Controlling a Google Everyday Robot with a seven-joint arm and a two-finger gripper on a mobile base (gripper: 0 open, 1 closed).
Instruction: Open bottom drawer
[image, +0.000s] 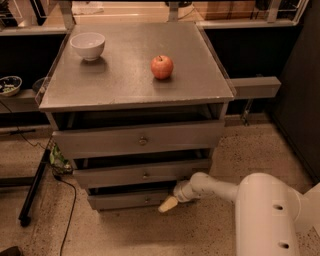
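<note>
Approach space at the cabinet foot. We find the gripper low against the bottom drawer, at 4 o'clock from its knob. Bare floor lies open at 6 o'clock. The middle drawer closes off 12 o'clock. At 9 o'clock, a black stand leg and a cable cross the floor.

A white robot arm reaches in low over the speckled floor, its gripper at the right end of the bottom drawer of a grey three-drawer cabinet. On the cabinet top sit a red apple and a white bowl, well apart
</note>
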